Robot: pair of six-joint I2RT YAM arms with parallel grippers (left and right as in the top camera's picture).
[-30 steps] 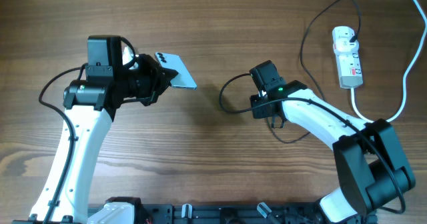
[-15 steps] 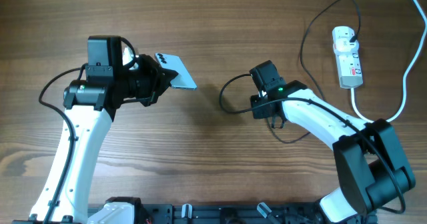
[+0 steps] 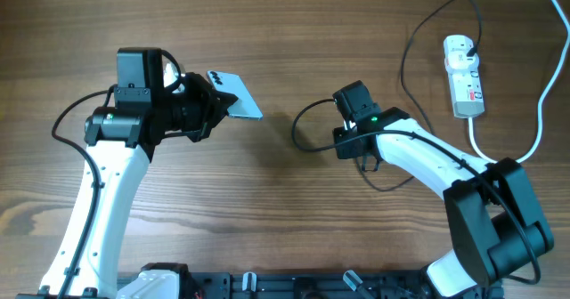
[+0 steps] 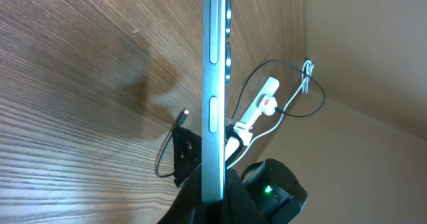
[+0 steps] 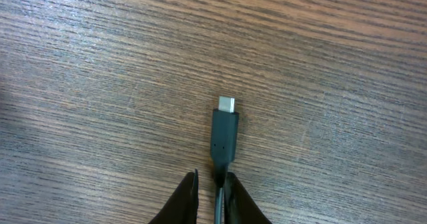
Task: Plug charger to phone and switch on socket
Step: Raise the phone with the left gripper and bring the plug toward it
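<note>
- Worktop (image 3: 285, 219): bare wood.
- Socket (image 3: 464, 76): rigid white strip lying flat at 2 o'clock.
- Phone (image 3: 239, 96): at 10 o'clock, clamped in left hand (image 3: 214, 103). Stiff, smooth, probably slippery; hold by the long edges.
- Charger (image 3: 297, 132): limp, light cable just right of centre, right hand (image 5: 212, 184) part open around it.
- Connector (image 5: 225, 134): small, points 12 o'clock in the right wrist view; best gripped just behind it.

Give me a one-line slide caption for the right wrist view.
Right jaws straddle the charger cable just behind its connector, metal tip pointing away, above the wooden table.
</note>
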